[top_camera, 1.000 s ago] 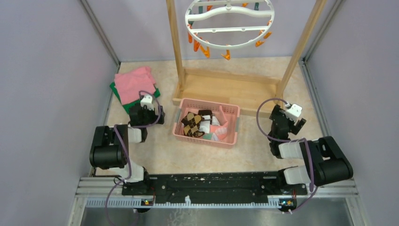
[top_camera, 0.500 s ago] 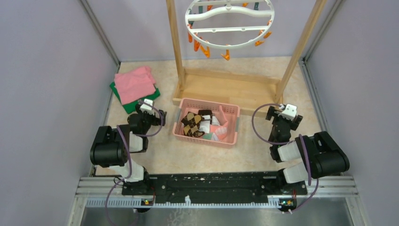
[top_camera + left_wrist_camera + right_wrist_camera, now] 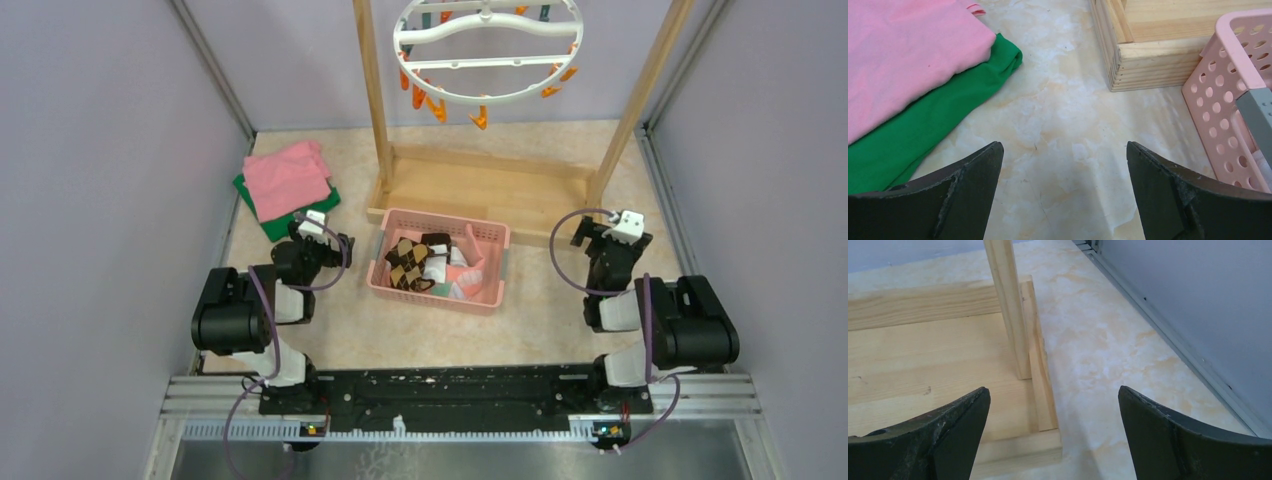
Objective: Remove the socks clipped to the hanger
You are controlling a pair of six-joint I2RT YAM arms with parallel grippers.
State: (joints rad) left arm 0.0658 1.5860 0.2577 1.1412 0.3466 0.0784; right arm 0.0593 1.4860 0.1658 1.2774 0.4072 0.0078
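The white ring hanger [image 3: 487,52] hangs at the top of the wooden frame, its orange clips [image 3: 436,107] dangling with nothing in them. Several socks [image 3: 428,266], argyle brown, pink and white, lie in the pink basket [image 3: 495,235] in the middle of the table. My left gripper [image 3: 322,237] is open and empty, low over the table left of the basket; its wrist view shows bare marble between the fingers [image 3: 968,195]. My right gripper [image 3: 608,240] is open and empty, right of the basket, by the frame's right corner [image 3: 1045,440].
A folded pink cloth [image 3: 286,178] lies on a green cloth [image 3: 278,226] at the back left. The wooden frame base [image 3: 480,185] and its posts [image 3: 370,90] stand behind the basket. Walls close in on both sides.
Both arms have stayed roughly in place. The right gripper shifted a little forward near the frame's corner. The left has held still for the last half second.
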